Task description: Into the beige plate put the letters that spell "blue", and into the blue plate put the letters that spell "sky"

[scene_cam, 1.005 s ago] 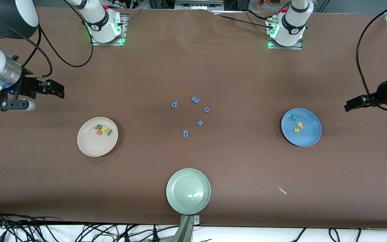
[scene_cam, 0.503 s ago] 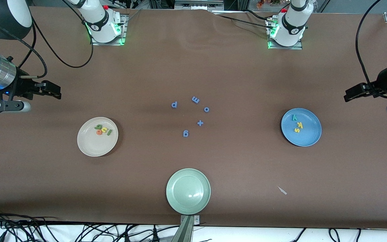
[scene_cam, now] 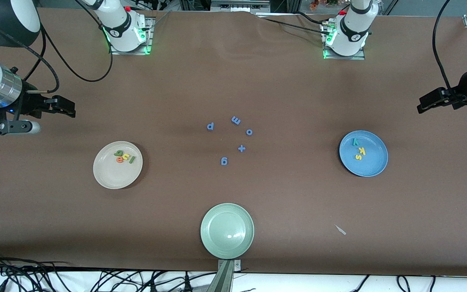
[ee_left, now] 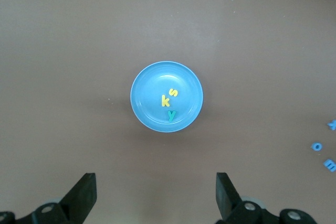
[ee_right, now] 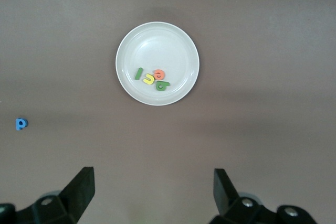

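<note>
Both jaws spread wide, empty: left gripper [ee_left: 156, 200] up over bare table near the blue plate [scene_cam: 375, 166], right gripper [ee_right: 153, 198] likewise near the beige plate [scene_cam: 108, 178].
"b", "u", "e", "l" [scene_cam: 125, 157] inside beige; "s", "k", "y" [scene_cam: 358, 150] inside blue.

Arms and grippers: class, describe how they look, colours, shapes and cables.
Both arms are glossy white with black joints. The right gripper and left gripper are black with flat, wedge-shaped fingers. Black cables loop to each wrist. The white bases glow green, one with a red button.
</note>
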Available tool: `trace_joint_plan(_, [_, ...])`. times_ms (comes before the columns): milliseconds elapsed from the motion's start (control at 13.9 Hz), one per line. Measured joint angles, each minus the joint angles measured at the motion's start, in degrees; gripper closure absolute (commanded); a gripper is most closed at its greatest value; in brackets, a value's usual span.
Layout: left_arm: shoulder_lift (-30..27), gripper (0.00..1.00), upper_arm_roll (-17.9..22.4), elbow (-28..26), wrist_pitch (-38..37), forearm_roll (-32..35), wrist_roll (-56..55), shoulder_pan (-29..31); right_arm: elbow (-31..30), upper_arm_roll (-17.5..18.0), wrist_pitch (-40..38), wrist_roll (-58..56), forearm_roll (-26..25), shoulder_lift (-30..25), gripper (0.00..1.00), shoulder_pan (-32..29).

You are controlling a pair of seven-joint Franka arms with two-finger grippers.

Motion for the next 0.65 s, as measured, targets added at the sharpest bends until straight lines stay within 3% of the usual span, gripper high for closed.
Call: trace_joint_plan(646, [-0.18, 0.0, 0.36, -0.77, 0.29, 1.29, 0.59, -1.07, 0.01, 0.03, -0.03, 0.04, 0.0, 0.0, 0.0, -0.08])
